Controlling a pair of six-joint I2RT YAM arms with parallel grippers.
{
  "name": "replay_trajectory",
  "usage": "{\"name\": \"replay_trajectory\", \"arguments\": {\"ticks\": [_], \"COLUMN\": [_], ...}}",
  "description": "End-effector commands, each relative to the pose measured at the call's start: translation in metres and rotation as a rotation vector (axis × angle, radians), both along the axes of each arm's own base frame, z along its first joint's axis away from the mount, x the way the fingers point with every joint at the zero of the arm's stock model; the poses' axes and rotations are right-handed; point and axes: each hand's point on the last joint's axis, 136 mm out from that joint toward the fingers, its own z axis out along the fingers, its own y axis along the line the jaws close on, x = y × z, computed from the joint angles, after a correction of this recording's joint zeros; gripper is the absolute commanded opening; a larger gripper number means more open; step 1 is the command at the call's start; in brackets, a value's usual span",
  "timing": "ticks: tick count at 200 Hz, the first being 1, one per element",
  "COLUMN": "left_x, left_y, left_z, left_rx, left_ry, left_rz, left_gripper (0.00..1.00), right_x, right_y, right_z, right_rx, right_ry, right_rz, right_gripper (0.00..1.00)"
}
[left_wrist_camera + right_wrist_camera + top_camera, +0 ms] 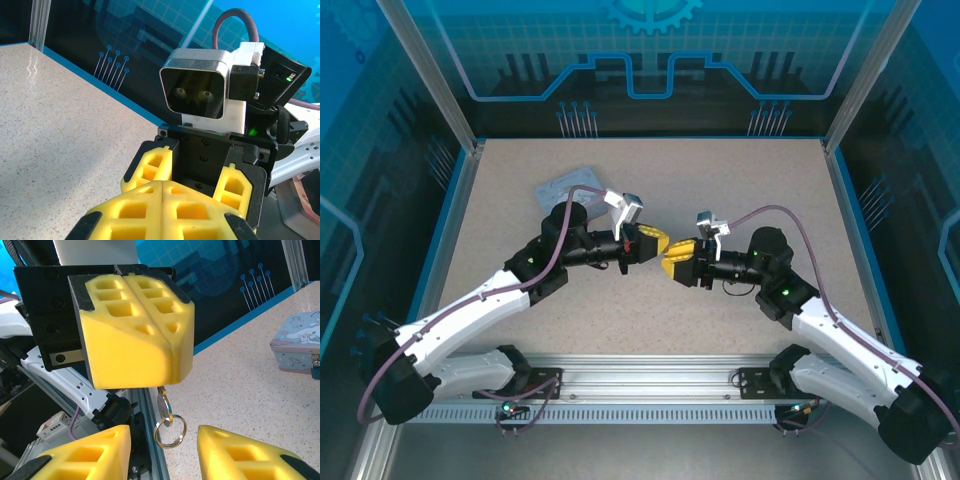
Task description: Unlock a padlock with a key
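Observation:
My left gripper (655,243) is shut on the key (163,399). In the right wrist view its yellow fingers (135,345) are pressed together, and the key's thin metal head hangs below them with a split ring (170,431) on it. My right gripper (678,258) faces it tip to tip above the table's middle. It stands open, with one finger on each side of the ring and touching nothing. The padlock (315,371) is a small dark body on the front of the pale blue tin (296,346), cut off by the frame's right edge.
The tin (570,187) lies at the back left of the speckled table (750,190), behind the left arm. An aluminium rail (650,385) runs along the near edge. Blue and dark printed walls (650,60) enclose the table on three sides.

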Motion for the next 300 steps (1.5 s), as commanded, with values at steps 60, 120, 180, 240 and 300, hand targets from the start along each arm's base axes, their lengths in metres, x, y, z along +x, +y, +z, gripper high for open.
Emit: {"name": "replay_trajectory", "arguments": {"ticks": [60,120,180,240,300], "left_x": [-0.006,-0.006,-0.007,-0.008,-0.007], "left_y": [0.000,0.001,0.001,0.001,0.001], "left_z": [0.008,0.006,0.004,0.000,0.000], "left_rx": [-0.036,-0.033,-0.030,-0.021,-0.022], "left_ry": [0.001,0.004,0.005,0.011,0.011], "left_rz": [-0.014,-0.014,-0.015,-0.018,-0.016], "left_gripper": [0.00,0.00,0.00,0.00,0.00], "right_x": [0.004,0.007,0.008,0.009,0.009], "right_y": [0.001,0.000,-0.001,-0.006,-0.007], "right_z": [0.022,0.030,0.029,0.029,0.027], "right_rx": [0.044,0.059,0.062,0.064,0.063], "right_ry": [-0.048,-0.058,-0.051,-0.046,-0.038], "right_rz": [-0.020,-0.033,-0.039,-0.052,-0.050], "right_gripper": [0.40,0.37,0.21,0.07,0.00]}}
